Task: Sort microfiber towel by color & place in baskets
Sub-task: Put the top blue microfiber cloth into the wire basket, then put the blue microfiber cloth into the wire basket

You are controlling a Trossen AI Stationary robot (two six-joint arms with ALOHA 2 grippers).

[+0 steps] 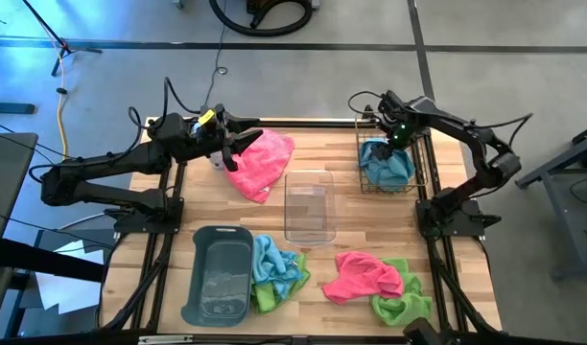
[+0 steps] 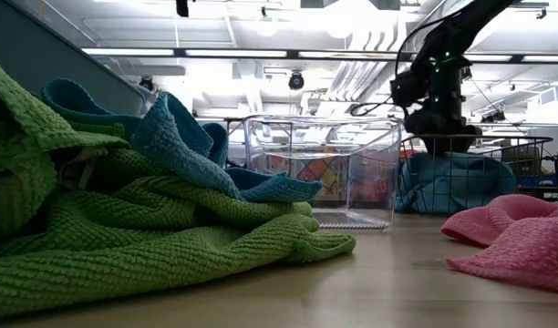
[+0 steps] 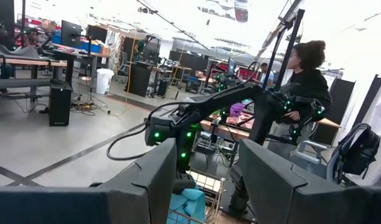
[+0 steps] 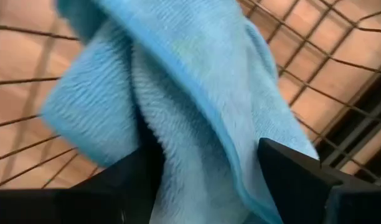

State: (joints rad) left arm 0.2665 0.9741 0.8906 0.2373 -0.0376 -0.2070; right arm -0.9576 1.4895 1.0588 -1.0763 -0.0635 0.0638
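Meanwhile, the right end effector [image 1: 378,140] hung open above a blue towel [image 1: 387,165] inside the wire basket [image 1: 363,182], with pink, green and blue cloths unsorted nearby.

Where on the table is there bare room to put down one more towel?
Bare wood lies between the clear bin and the right arm's base, below the wire basket. The clear bin is empty too. The front is crowded: grey tub, blue and green towels, pink and green towels.
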